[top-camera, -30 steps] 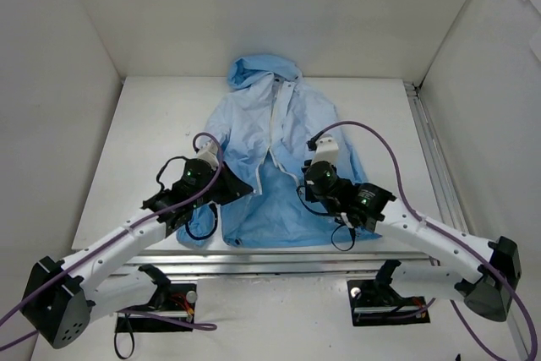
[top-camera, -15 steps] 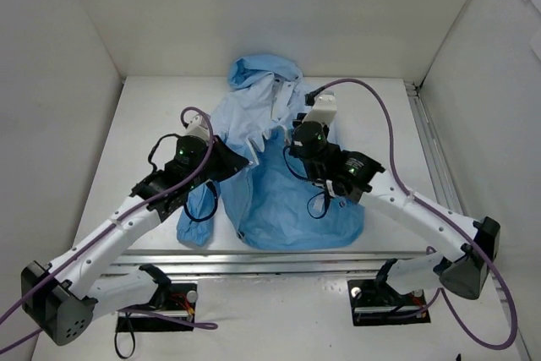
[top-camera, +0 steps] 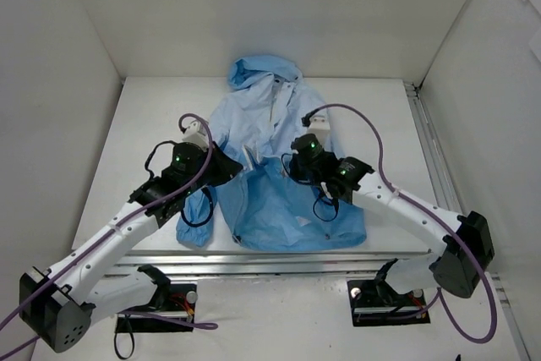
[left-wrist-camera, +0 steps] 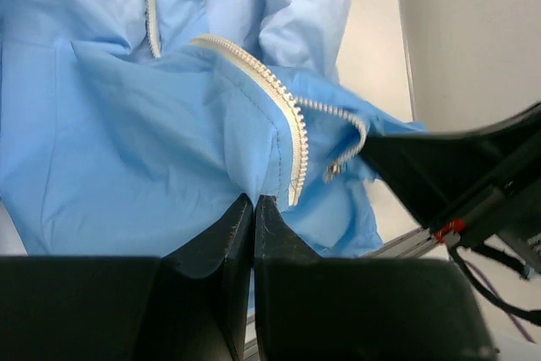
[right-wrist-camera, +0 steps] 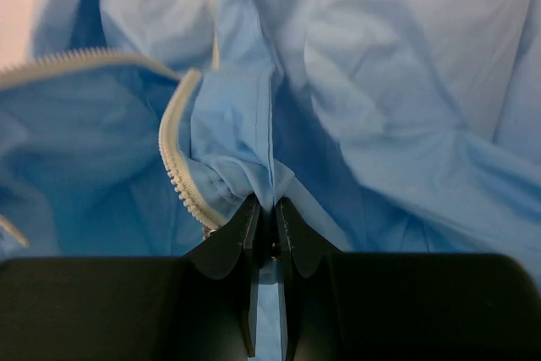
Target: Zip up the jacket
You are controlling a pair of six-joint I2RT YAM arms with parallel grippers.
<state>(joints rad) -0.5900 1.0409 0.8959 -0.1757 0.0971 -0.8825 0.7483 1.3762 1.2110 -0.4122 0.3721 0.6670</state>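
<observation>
Left gripper [left-wrist-camera: 254, 202] pinched shut on jacket [top-camera: 270, 209] fabric just beside the white zipper tape [left-wrist-camera: 286, 116], right gripper [right-wrist-camera: 264, 207] likewise clamped on the opposite front edge, jacket body spreading ahead of both

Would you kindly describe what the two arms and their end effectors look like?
Both the left arm and right arm have white tubular links with black joint housings and black wrist units, each showing a small green light. A purple cable loops along each arm. The left end effector and right end effector each have two black, wedge-shaped fingers.
</observation>
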